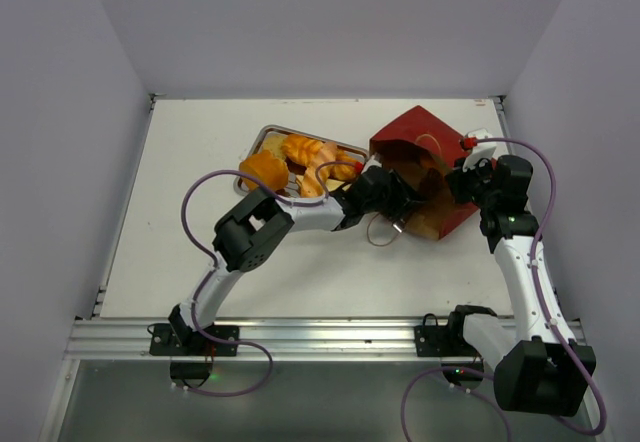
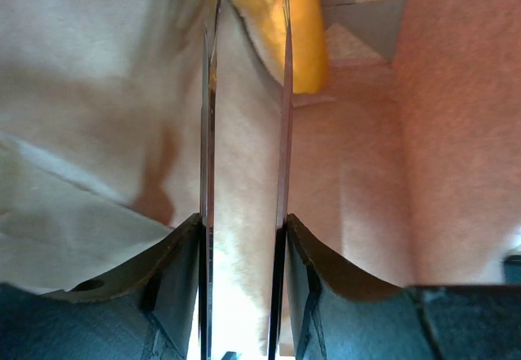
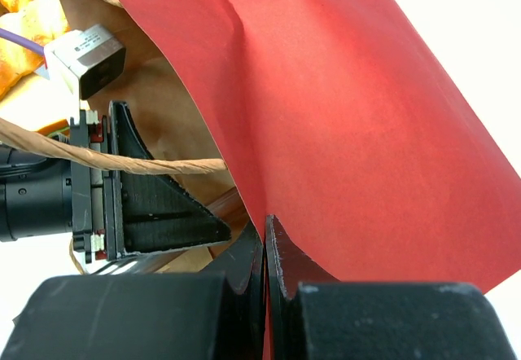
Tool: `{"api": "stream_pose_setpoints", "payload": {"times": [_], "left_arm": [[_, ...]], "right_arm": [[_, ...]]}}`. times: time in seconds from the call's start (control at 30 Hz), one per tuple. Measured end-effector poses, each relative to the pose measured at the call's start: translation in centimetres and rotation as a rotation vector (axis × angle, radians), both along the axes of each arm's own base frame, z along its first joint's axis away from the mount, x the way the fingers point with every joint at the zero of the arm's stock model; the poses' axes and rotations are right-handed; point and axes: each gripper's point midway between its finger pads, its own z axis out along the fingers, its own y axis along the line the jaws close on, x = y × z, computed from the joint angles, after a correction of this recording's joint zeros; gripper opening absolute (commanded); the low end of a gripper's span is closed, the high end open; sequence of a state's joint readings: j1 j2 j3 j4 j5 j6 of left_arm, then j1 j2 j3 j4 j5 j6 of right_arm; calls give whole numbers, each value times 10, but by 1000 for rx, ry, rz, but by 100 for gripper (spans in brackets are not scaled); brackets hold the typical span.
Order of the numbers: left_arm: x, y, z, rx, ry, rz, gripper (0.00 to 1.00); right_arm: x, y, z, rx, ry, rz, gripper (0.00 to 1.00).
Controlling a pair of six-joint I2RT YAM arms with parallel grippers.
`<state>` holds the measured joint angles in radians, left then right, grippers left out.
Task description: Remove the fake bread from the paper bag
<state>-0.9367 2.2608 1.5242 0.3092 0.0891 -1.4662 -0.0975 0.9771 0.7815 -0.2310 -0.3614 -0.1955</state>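
Red paper bag (image 1: 415, 132) lying on its side near the far right corner of the surface (image 1: 180, 262), with both arms at it.
Your right gripper (image 3: 264, 226) has its jaws closed on the bag's thin red wall, pinning it. Your left gripper (image 2: 248, 2) is inside the mouth, jaws parted and clamping nothing. A golden piece of fake bread (image 2: 305, 42) lies just past its fingertips against the brown lining. More pieces already sit in the metal tray (image 1: 265, 132) at the far middle. The bread looks glossy, so it is probably light, rigid and slippery. Take it across its narrow middle, with the jaws well around it. The paper will likely crumple, and the string handle (image 3: 146, 163) hangs across the mouth, so watch for snagging.
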Motion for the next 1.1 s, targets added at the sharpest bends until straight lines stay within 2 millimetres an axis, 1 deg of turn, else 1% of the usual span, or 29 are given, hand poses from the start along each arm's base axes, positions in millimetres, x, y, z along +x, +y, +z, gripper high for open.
{"api": "stream_pose_setpoints", "payload": {"times": [0.13,0.4,0.7,1.1], "left_arm": [[2,-3,7,-18,0,5,47],[6,-7,9,-25,0,7,49],[5,-7,4,2,21,8,52],[17,-19,-8,12,29,12,53]], "right_arm": [[0,0,0,0,0,0,1],[0,0,-1,1,4,2,1],[0,0,-1,1,4,3,1],[0,3,-2,9,7,17,1]]}}
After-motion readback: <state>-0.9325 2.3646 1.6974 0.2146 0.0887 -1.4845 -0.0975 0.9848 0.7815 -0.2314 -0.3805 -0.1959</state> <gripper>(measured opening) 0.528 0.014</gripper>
